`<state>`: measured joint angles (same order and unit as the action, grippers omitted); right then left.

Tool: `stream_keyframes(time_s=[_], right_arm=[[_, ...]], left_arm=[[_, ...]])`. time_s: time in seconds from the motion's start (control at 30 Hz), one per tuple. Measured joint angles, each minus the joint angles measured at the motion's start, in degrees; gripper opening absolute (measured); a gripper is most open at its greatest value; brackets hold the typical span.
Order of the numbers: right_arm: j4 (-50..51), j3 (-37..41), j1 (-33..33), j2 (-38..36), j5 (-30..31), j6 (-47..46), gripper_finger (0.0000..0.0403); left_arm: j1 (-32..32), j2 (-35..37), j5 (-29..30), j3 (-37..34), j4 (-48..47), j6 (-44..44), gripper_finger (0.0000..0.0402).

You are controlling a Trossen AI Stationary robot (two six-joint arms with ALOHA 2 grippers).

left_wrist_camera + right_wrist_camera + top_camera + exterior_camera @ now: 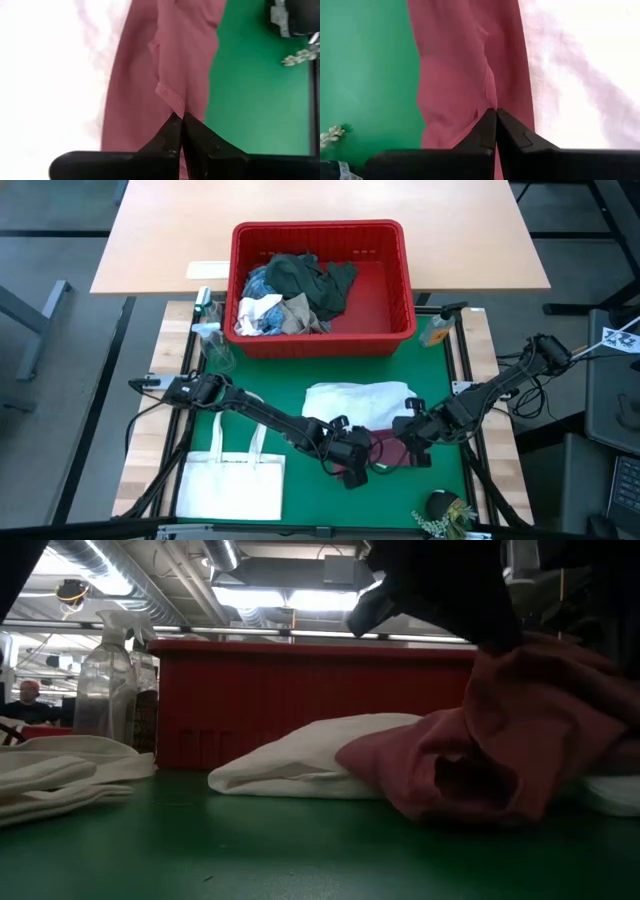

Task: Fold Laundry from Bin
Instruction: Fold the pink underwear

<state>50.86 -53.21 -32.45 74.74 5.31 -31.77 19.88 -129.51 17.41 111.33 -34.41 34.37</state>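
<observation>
Both grippers pinch the maroon garment (385, 448) on the green mat (300, 370).

The left gripper (179, 120) has its jaws closed on a stitched hem of the maroon cloth; the right gripper (494, 116) is closed the same way on another edge, the cloth bunched between the two. A white garment (355, 402) lies just beyond both jaws, touching the maroon one. Farther beyond stands the red bin (322, 340), with dark green, white and beige laundry (295, 295) inside.
</observation>
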Motion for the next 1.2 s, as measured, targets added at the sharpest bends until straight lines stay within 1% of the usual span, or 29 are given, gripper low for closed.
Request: stream_keyframes(time_s=[0.17, 0.33, 0.43, 0.6, 0.67, 0.73, 0.83, 0.97, 1.03, 1.13, 1.2], right_arm=[[-0.04, 0.02, -0.14, 0.02, 0.25, 0.55, 0.0007], [-0.01, 0.07, -0.15, 0.02, 0.49, 0.61, 0.0007], [0.46, 0.07, -0.15, 0.02, 1.74, 0.67, 0.0008], [0.6, 0.07, -0.15, 0.02, 1.76, 0.97, 0.0012], [0.65, 0.07, -0.15, 0.02, 1.76, 0.98, 0.0026], [0.77, 0.07, -0.14, 0.02, 2.01, 0.98, 0.0048], [1.19, 0.07, -0.15, 0.02, 4.64, 1.04, 0.009], [3.33, -0.05, -0.15, 0.02, 8.3, 2.31, 0.0135], [5.82, -0.71, -0.13, 0.02, 8.64, 3.45, 0.0147], [10.41, -2.86, -0.15, 0.02, 8.51, 3.59, 0.0153], [12.15, -4.5, -0.17, 0.02, 5.91, 3.56, 0.0154]], left_arm=[[-0.9, 0.0, 0.08, 0.0, -1.29, -0.44, 0.0004], [-1.45, 0.0, 2.45, 0.0, -1.39, -0.48, 0.0008], [-1.59, 0.0, 2.88, 0.0, -2.89, -0.48, 0.0023], [-1.62, 0.0, 3.67, 0.0, -4.83, -0.48, 0.0063], [-1.62, 0.0, 4.47, -0.01, -5.29, -0.5, 0.0079], [-1.68, 0.0, 4.94, -0.02, -5.27, -0.5, 0.0092], [-1.91, 0.0, 4.94, -0.02, -5.05, -0.18, 0.0106], [-2.65, 0.0, 3.66, 0.54, -4.84, -0.16, 0.0112], [-3.21, -0.03, 2.04, 1.74, -5.19, -0.45, 0.0112], [-4.1, -0.02, -0.6, 3.61, -5.79, -1.33, 0.0112], [-4.61, -0.04, -2.73, 4.92, -6.28, -1.52, 0.0112]])
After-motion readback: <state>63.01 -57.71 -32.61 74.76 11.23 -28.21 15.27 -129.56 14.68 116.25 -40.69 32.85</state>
